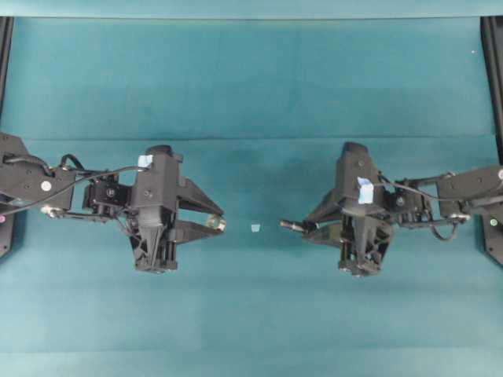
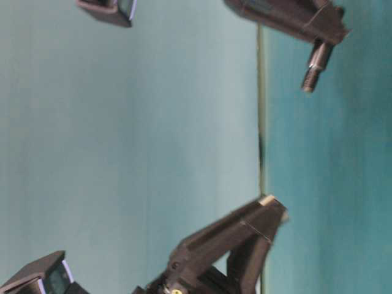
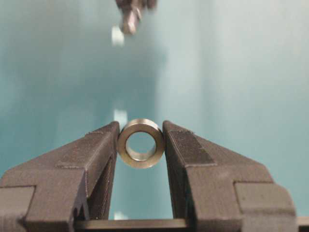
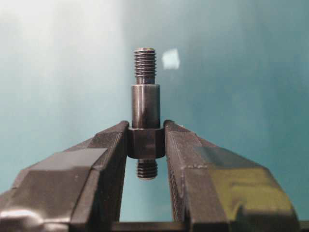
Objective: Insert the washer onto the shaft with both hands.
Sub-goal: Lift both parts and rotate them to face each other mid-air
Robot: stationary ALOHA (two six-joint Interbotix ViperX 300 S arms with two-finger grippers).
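Left end effector (image 3: pixel 141 145): part-open, pinching washer (image 3: pixel 141 143), bore facing the shaft (image 1: pixel 295 225). Beyond it, tape bit (image 1: pixel 255 228) on worktop (image 1: pixel 251 314). Farther, right end effector (image 4: pixel 146 145): nearly closed, gripping shaft; long axis level, threaded tip toward washer, well apart.

Overhead looks straight down; table-level sideways, close; our wrist cameras face each other, sharing pale-blue tape bit (image 1: pixel 255 228).

A lab bench: a plain teal cloth (image 1: pixel 251 86) fills the frame, black frame rails (image 1: pixel 493 78) stand at both edges, and two cabled robot arms (image 1: pixel 47 184) reach in.
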